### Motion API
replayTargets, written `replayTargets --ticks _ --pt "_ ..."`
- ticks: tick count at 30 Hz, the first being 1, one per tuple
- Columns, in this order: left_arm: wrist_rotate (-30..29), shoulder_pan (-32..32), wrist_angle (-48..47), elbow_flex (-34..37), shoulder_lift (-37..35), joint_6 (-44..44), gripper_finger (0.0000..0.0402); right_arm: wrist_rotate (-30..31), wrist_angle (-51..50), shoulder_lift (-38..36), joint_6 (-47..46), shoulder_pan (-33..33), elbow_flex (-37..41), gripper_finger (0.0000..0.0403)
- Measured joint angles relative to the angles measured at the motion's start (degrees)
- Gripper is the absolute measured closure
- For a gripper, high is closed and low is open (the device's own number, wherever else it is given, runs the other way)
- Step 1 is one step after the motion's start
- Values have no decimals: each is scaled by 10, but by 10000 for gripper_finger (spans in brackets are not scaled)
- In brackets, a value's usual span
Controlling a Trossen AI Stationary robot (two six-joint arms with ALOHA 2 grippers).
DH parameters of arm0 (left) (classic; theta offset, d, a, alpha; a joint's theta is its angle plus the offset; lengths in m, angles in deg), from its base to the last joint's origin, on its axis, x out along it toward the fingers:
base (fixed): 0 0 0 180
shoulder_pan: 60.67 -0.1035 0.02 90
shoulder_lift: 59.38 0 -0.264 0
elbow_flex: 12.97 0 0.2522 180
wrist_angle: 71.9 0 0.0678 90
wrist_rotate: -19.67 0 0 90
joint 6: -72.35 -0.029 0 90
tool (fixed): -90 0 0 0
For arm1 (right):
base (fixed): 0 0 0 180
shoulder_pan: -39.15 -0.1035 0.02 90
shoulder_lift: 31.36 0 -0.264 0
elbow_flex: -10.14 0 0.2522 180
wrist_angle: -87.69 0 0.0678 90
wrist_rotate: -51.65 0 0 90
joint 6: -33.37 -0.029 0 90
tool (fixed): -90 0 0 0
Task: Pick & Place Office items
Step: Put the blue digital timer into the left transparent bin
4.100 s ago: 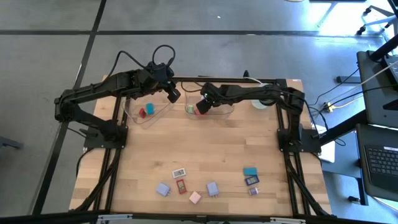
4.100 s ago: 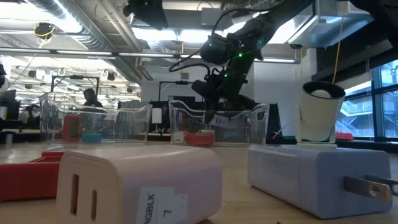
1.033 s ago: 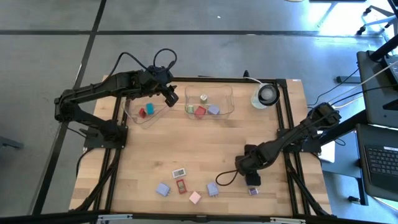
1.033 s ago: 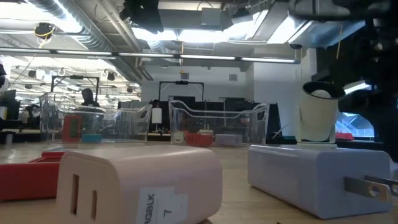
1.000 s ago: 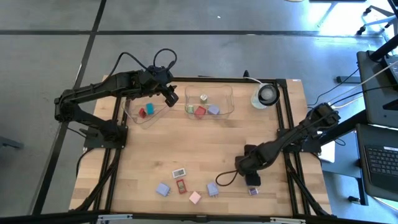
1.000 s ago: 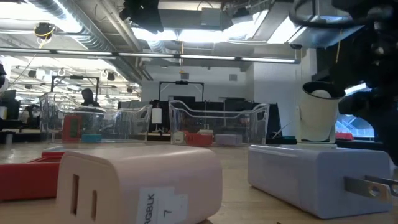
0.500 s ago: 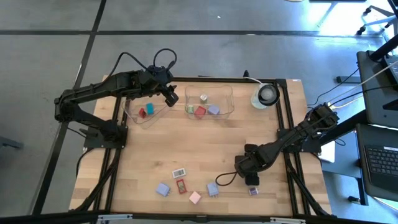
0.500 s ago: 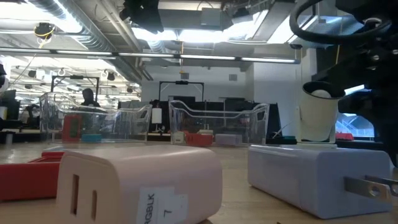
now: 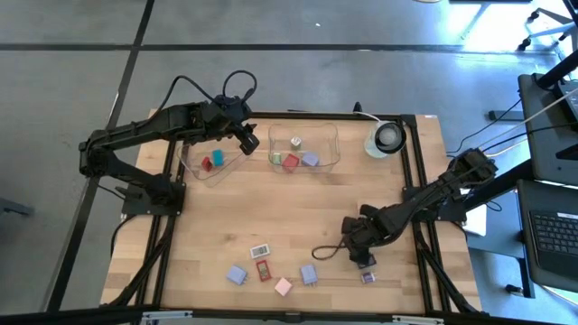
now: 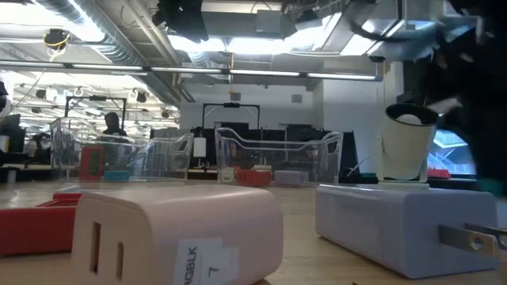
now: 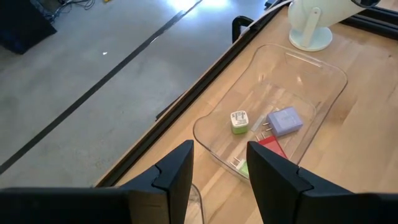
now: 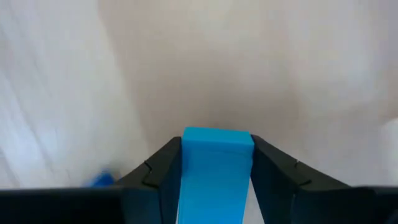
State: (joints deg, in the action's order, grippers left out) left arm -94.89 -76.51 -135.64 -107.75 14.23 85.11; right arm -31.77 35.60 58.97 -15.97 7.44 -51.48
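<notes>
My right gripper [image 9: 358, 242] is low over the table's near right part, shut on a teal-blue block [image 12: 217, 168]. Its head hides that block in the high view. My left gripper [image 9: 251, 137] hangs open [image 11: 219, 177] at the far side between the two clear trays, touching nothing. Loose blocks lie flat on the near table: white [image 9: 260, 250], red [image 9: 264, 269], lavender [image 9: 237, 274], pink [image 9: 284, 286], lavender [image 9: 309, 273] and a small one [image 9: 368, 277]. My right gripper pinches the teal-blue block between its two fingers [image 12: 163, 168], one on each long side. The block's free end [image 12: 217, 138] sticks out past the fingertips. I cannot tell whether it is lifted or still on the table.
The left tray [image 9: 194, 167] holds a red and a teal block. The right tray [image 9: 330, 135] holds white-green [image 11: 239, 121], lavender [image 11: 284, 121], red and green blocks. A round white object [image 9: 386, 138] stands at the far right corner. Bare wood lies mid-table.
My right arm has moved from the right tray to the table's near right, over the spot where the teal block lay, and its cable loop has swung with it. It shows blurred in the low view. The left arm has kept still.
</notes>
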Motion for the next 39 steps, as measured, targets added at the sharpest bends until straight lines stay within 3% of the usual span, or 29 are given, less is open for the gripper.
replayTargets --ticks 11,15,18,22,26,34,39 --pt "1 0 1 0 0 22 256 388 30 -90 -76 80 -20 248" --pt "11 0 7 0 0 53 256 500 126 -113 -63 112 -22 246" --pt "40 0 9 0 0 62 256 534 225 -122 -9 132 -23 246" --pt "60 7 11 0 0 59 256 512 373 -123 105 161 -23 245" --pt "62 27 24 0 0 33 256 445 511 -123 167 197 -23 245" --pt "63 76 26 0 0 -31 256 271 715 -123 142 265 -23 244" --pt "35 106 49 0 0 -66 256 211 795 -123 112 295 -23 244"
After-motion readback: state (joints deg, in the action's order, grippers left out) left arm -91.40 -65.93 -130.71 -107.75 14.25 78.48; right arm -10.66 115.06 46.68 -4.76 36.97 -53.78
